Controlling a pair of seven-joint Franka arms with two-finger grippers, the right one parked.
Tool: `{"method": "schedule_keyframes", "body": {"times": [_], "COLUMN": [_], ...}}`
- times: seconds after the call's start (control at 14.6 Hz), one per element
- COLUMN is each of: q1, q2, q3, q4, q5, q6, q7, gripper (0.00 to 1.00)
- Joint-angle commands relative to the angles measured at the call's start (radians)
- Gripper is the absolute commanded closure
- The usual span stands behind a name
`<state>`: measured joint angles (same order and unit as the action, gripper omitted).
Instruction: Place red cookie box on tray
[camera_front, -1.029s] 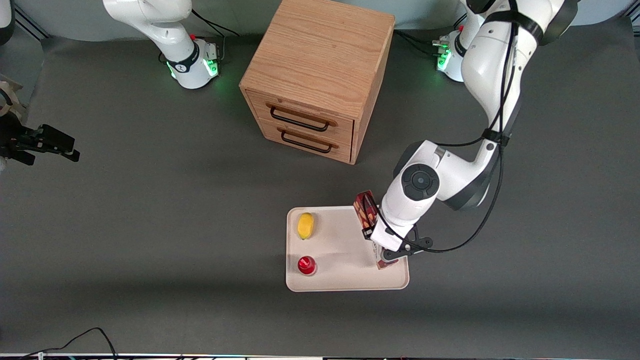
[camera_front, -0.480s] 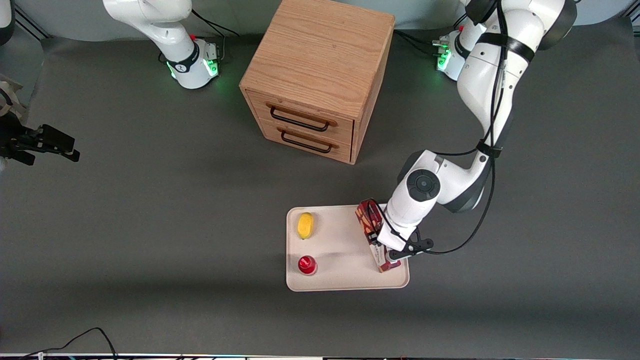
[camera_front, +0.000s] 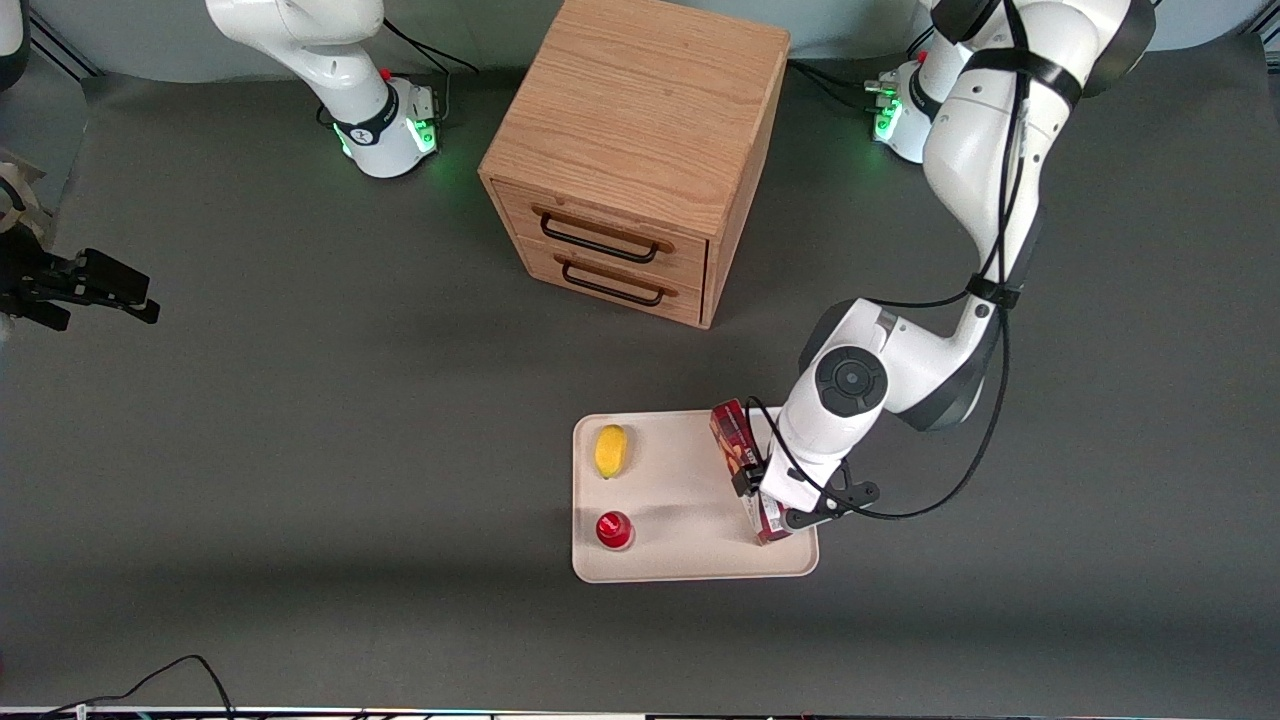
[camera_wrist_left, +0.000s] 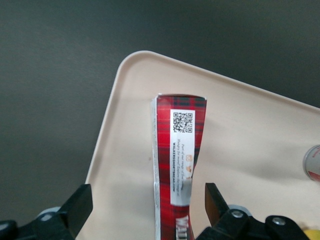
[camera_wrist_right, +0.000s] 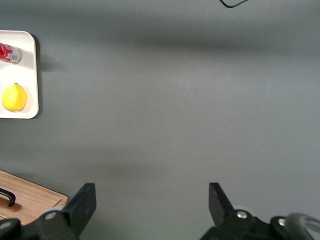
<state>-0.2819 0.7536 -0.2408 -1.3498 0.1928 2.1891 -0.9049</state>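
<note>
Tool sits w/ fingers spread wide astride the red cookie box on the tray: lift straight up, don't clip it.

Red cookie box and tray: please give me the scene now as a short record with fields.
red cookie box: resting on the tray, near its edge toward the working arm's end
tray: on the table, nearer the front camera than the wooden cabinet
gripper: open, fingers apart on each side of the box
also on tray: lemon, red can
</note>
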Motion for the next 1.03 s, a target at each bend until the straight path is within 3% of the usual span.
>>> {"method": "schedule_keyframes", "body": {"times": [0.0,0.14,0.34,0.48,0.82,0.96], "q1": [-0.007,0.001,0.053,0.134,0.312,0.371], "q2": [-0.029,-0.065,-0.212,-0.334,-0.638,-0.723], "q3": [-0.031,-0.035,-0.032,-0.032,-0.029,-0.028], "q4": [0.142,0.211,0.163,0.053,-0.266,-0.319], "q5": [-0.001,-0.004,-0.03,-0.059,-0.064,-0.067], "q6": [-0.242,-0.392,-0.52,-0.54,-0.522,-0.549], "q7": [-0.023,0.004,0.197,0.378,0.63,0.737], "gripper": [0.0,0.0,0.0,0.0,0.0,0.0]}}
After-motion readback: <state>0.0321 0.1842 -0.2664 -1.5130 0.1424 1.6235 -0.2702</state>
